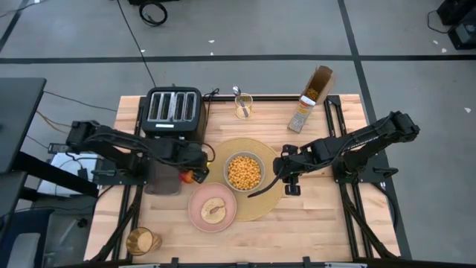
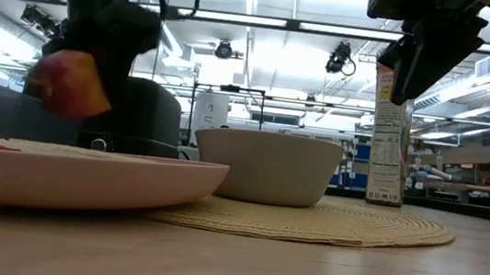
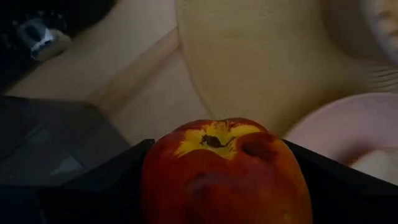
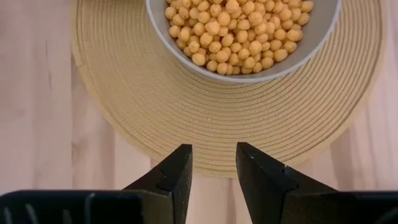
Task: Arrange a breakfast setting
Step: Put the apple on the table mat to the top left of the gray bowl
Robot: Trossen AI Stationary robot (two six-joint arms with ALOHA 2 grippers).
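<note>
The left end effector (image 1: pixel 199 176) grips the red apple (image 1: pixel 198 176) aloft, beside the pink plate (image 1: pixel 213 208).

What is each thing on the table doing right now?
Apple: held in the left gripper, off the table.
Bowl: upright on the placemat, full of cereal.
Pink plate: holds toast.
Cereal box: open.
Right gripper: open, empty, above the placemat edge.

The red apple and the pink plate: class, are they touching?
Apart. In the low view the red apple, held by the left gripper, hangs clearly above the pink plate, with background showing between them.
</note>
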